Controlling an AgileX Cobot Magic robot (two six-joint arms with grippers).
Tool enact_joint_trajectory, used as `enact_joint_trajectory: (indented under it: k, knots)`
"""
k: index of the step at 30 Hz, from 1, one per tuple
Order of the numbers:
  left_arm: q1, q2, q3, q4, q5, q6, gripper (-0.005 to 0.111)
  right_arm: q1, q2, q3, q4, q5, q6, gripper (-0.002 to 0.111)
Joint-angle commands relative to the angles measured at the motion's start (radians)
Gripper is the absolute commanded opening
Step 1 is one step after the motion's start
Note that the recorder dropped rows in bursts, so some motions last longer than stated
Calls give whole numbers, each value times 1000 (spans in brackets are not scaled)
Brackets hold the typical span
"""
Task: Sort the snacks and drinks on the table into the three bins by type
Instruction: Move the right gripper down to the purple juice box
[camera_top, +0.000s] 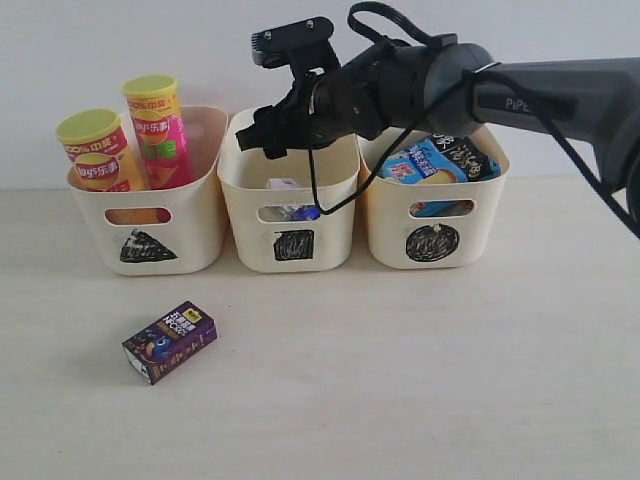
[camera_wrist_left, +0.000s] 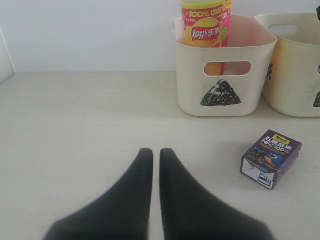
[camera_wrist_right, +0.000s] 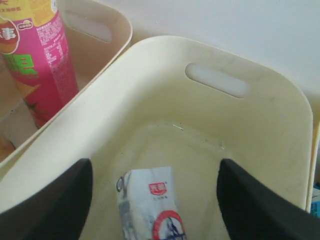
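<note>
Exterior camera first: right gripper (camera_top: 268, 135) hovered upper centre over the square-marked bin (camera_top: 335, 230), white carton (camera_top: 285, 185) lying inside; drinks belonged there, I'd judge. Pink Lay's can (camera_top: 160, 135) and orange-yellow Lay's can (camera_top: 98, 160) stood in the triangle-marked bin (camera_top: 200, 235) at left, and a blue snack bag (camera_top: 425, 165) sat in the circle-marked bin (camera_top: 385, 235) at right. Purple carton (camera_top: 170, 341) lay alone on the table (camera_top: 400, 380), lower left, unsorted.

Left wrist: left gripper (camera_wrist_left: 152, 155) was clenched on nothing, fingers together, facing that carton.

Right wrist: jaws gaped wide and empty, white carton on the bin floor beneath.
</note>
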Motion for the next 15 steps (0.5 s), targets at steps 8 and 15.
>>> enact_joint_trajectory:
  k: [8, 15]
  knots:
    - [-1, -4, 3, -4, 0, 4, 4, 4, -76, -7, -10, 172, -1, 65]
    - [-1, -4, 3, -4, 0, 4, 4, 75, -154, -7, -13, 360, -99, 34]
